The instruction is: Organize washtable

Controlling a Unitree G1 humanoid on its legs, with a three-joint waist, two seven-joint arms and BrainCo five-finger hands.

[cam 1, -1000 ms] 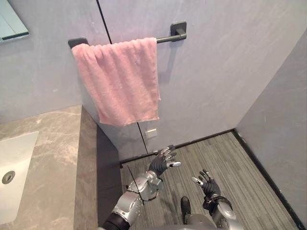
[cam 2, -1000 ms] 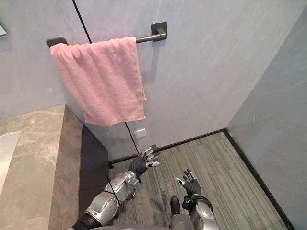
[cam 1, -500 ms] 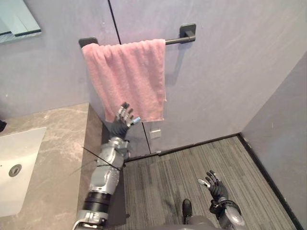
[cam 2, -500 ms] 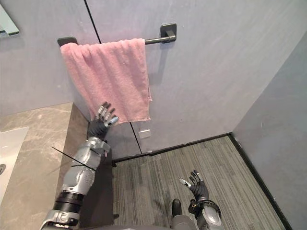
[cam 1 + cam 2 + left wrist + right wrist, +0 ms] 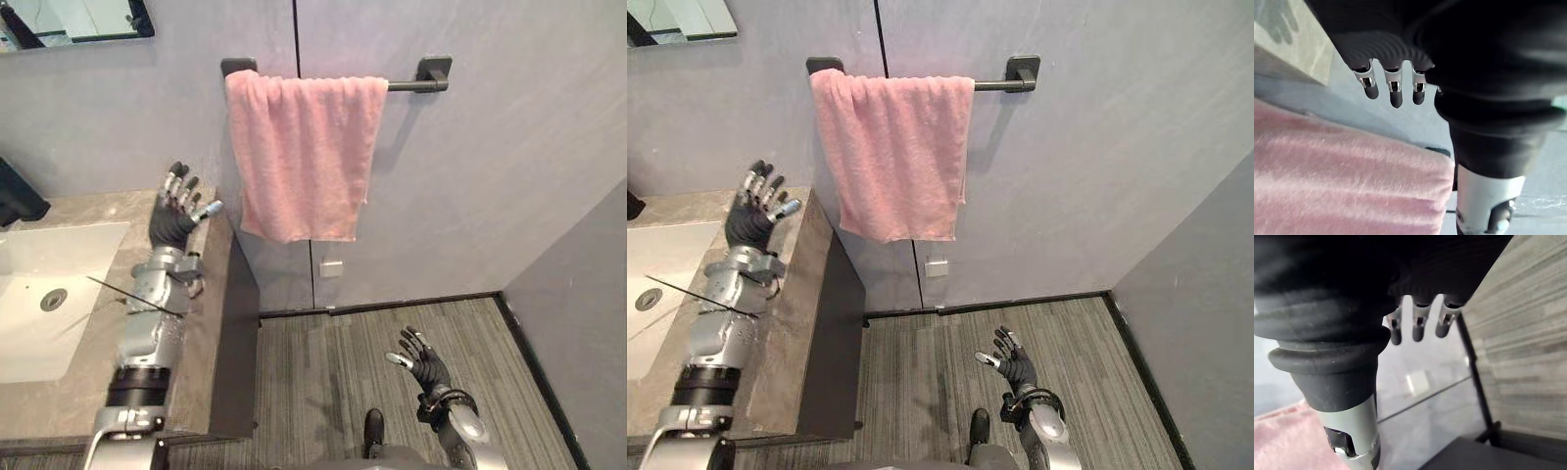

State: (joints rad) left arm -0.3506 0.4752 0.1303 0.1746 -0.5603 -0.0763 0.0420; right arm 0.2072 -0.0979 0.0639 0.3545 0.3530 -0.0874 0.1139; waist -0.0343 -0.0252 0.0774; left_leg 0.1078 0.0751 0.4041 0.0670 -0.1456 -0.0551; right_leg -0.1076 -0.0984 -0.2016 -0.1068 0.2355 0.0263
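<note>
Both hands are empty, fingers spread. The left hand (image 5: 173, 217) hovers above the counter (image 5: 203, 352) to the right of the sink (image 5: 39, 313), near the pink towel (image 5: 299, 157) draped over the towel bar (image 5: 411, 85). The right hand (image 5: 421, 360) hangs low over the floor. The step in hand is probably reaching for the towel; next, the left hand must cross to its hanging edge and pinch the cloth.

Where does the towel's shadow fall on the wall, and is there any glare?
Left eye view: the pink towel casts a soft shadow on the grey wall to its right, below the towel rail; right eye view: same shadow, no hard glare on the marble counter; left wrist view: no bright spots on the towel.
</note>
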